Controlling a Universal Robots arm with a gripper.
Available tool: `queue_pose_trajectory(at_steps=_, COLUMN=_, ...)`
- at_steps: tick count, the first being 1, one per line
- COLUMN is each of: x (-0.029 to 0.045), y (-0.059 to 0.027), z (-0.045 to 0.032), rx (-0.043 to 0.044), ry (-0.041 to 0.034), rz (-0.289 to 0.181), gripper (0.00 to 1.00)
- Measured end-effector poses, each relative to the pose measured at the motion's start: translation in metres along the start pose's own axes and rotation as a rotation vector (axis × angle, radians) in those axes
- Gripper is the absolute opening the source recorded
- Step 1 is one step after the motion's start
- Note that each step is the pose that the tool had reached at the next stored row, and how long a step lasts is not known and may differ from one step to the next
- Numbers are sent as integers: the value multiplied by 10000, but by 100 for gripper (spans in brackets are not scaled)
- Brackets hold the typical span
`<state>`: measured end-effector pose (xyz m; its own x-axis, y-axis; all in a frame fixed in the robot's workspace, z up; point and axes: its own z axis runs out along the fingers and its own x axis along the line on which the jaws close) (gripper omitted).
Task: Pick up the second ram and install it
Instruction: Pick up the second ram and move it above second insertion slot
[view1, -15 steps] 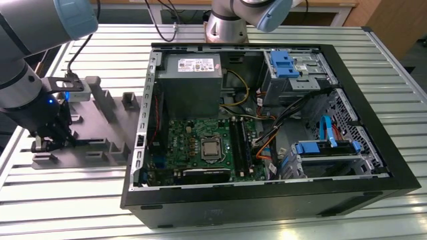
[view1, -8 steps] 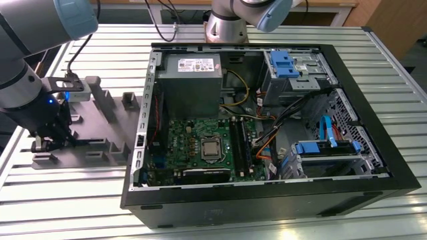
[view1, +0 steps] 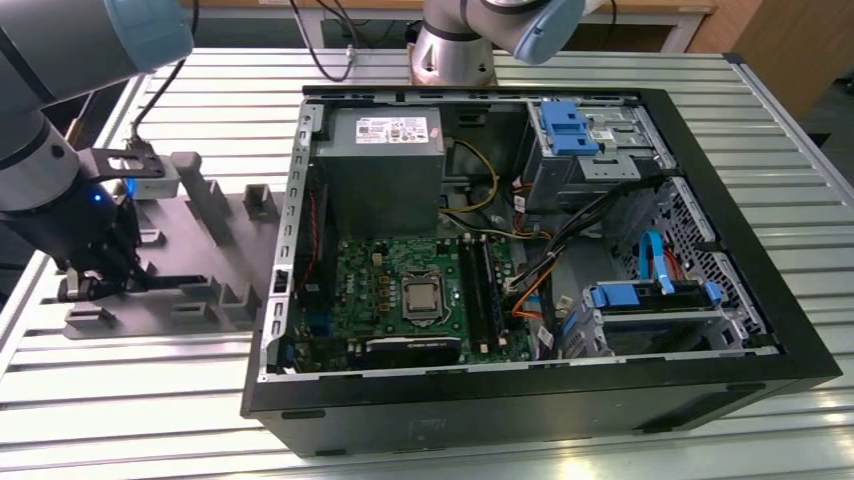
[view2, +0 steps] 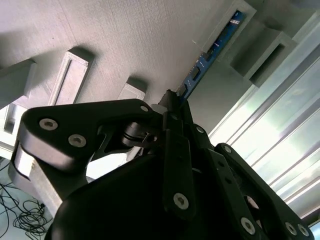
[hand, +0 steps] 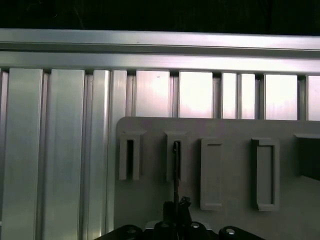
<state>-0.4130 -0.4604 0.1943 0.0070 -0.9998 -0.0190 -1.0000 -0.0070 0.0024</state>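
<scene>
clamping jaws together on the second ram (view2: 210, 55), standing edge-on in a grey holder block (hand: 169, 160); hiding its near end behind the gripper (view2: 172, 100); sitting at nine o'clock of the computer case (view1: 534, 400) in the exterior view.

Ribbed aluminium slat table (view1: 147, 400) runs across the exterior view, slats left to right. Wooden desk edge (view1: 627, 5) with a white leg along the top of the frame. Brown wooden panel (view1: 801, 40), upper right corner. Bright white glare on the slats in both wrist views.
</scene>
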Motion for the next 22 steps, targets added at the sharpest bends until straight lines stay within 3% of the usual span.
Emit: queue_pose_trajectory(at_steps=22, x=-6, y=1, z=-325, rx=0, ry=0, rz=0, gripper=14)
